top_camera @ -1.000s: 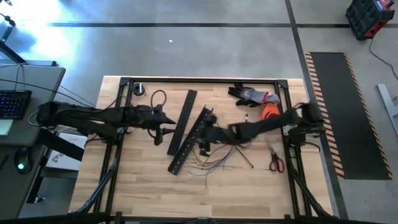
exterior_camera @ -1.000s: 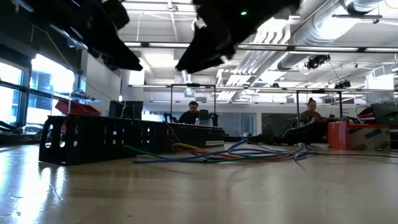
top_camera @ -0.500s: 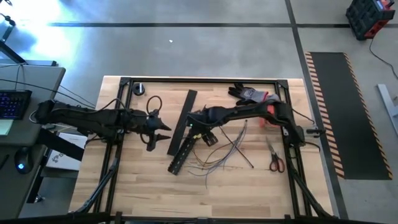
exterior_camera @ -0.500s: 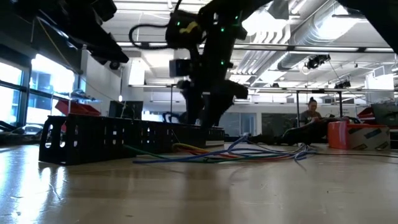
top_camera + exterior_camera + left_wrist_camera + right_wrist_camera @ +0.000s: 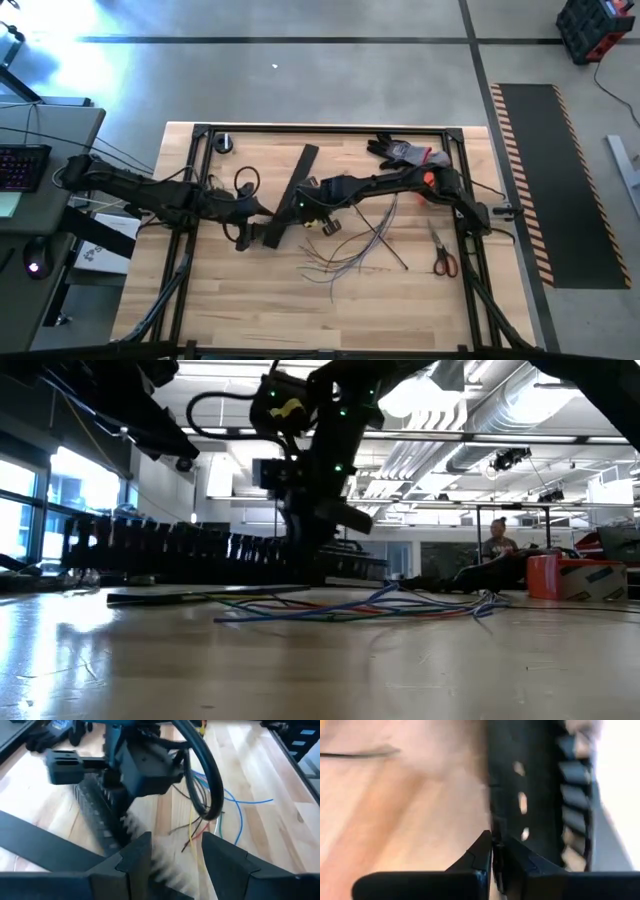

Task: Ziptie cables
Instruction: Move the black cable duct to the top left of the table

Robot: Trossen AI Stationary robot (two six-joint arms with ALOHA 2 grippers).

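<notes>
Cables (image 5: 355, 245) lie loose on the counter (image 5: 400, 300) just right of centre, fanned toward 7 o'clock, coloured tips showing in the low view (image 5: 380, 603). Counter is pale wood w/ a black frame. Black slotted channel (image 5: 285, 215) sits at centre-left, running 1 to 7 o'clock, tilted and partly lifted off the wood. Flat black cover strip (image 5: 300, 165) lies beneath it. Right gripper (image 5: 308, 205) is at the channel's upper part, fingers (image 5: 485, 855) pinched nearly closed on the channel wall. Left gripper (image 5: 262, 212) sits at 9 o'clock of the channel, fingers (image 5: 135, 857) apart, channel teeth between them, nothing gripped. Scissors (image 5: 444, 260) at 3 o'clock; glove (image 5: 405, 152) at 1. Ziptie: can't tell.
</notes>
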